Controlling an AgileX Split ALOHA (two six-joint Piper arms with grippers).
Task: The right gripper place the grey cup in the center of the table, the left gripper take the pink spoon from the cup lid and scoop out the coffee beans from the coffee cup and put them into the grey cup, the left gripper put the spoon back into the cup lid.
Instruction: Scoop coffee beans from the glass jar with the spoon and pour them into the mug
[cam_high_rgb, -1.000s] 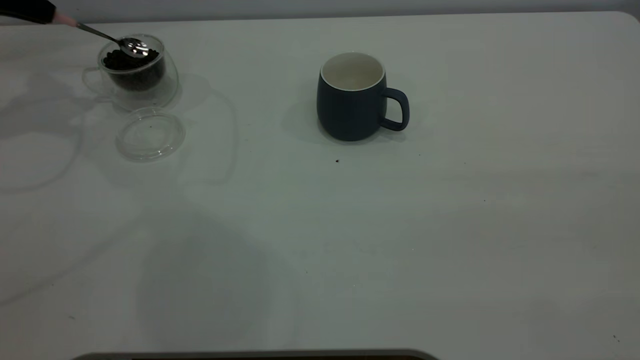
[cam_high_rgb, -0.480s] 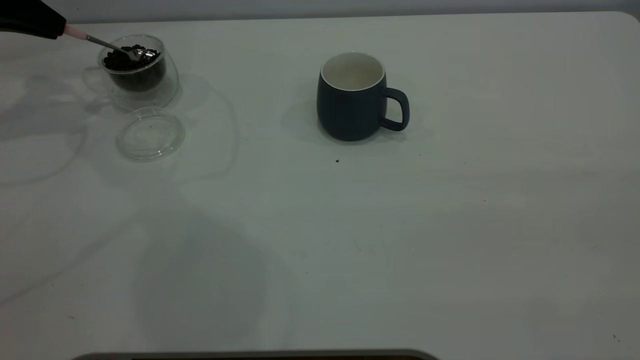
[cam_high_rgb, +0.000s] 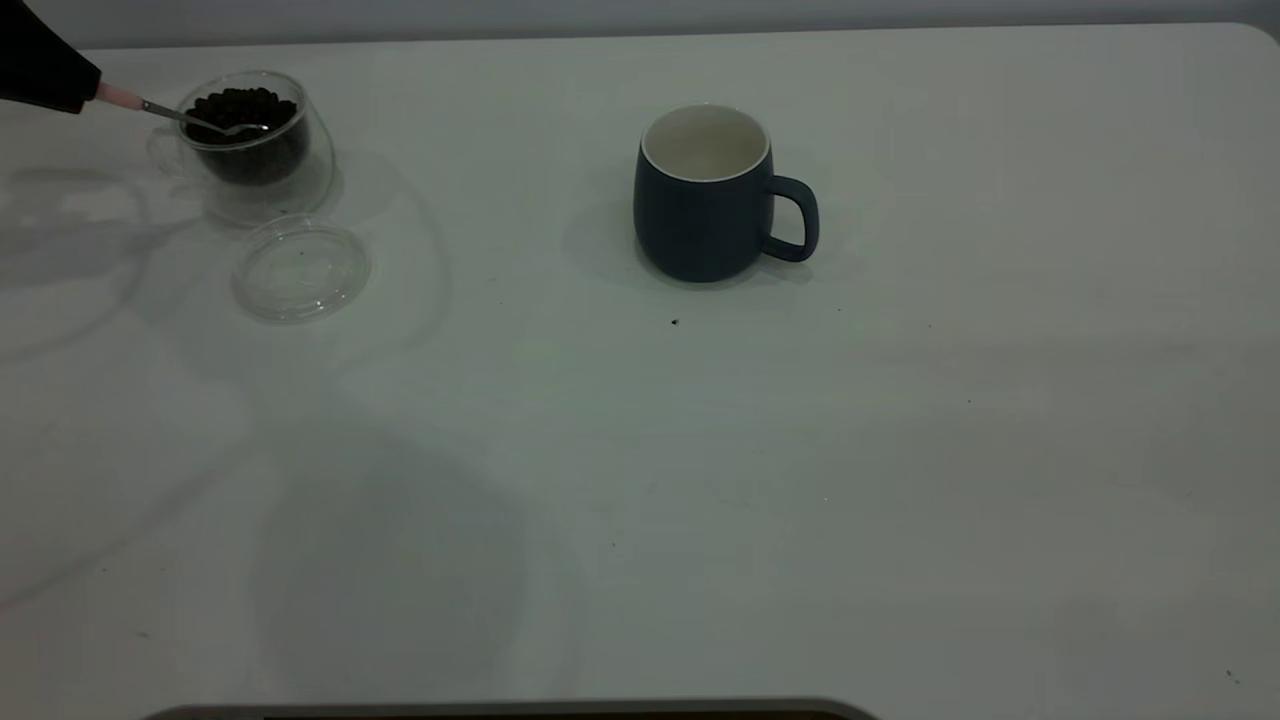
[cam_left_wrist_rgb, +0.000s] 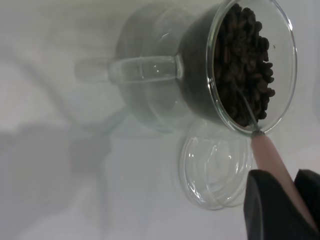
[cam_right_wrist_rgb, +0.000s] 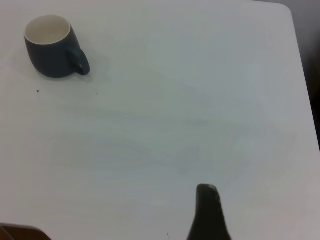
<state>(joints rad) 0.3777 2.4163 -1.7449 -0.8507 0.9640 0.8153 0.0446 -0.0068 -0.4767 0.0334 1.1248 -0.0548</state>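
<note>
At the far left of the table (cam_high_rgb: 900, 450) my left gripper (cam_high_rgb: 85, 95) is shut on the pink spoon (cam_high_rgb: 125, 99) by its handle. The metal stem slopes down over the rim of the clear coffee cup (cam_high_rgb: 300, 170), and the bowl lies among the coffee beans (cam_high_rgb: 240, 103). In the left wrist view the black fingers (cam_left_wrist_rgb: 265, 205) clamp the pink spoon (cam_left_wrist_rgb: 270, 155), whose stem dips into the coffee beans (cam_left_wrist_rgb: 245, 65) inside the coffee cup (cam_left_wrist_rgb: 160, 85). The cup lid (cam_high_rgb: 300, 270) lies bare beside the cup. The grey cup (cam_high_rgb: 700, 220) stands upright mid-table with nothing in it. My right gripper (cam_right_wrist_rgb: 207, 212) hovers far from it.
The grey cup (cam_right_wrist_rgb: 50, 55) has its handle towards the right arm's side. A few tiny dark specks dot the tabletop near it. The cup lid (cam_left_wrist_rgb: 210, 170) sits close in front of the coffee cup. A dark edge shows at the near side of the table.
The spoon's bowl has gone from above the beans down into them. The left gripper has drawn back to the left, and the coffee cup has slid a little left with it.
</note>
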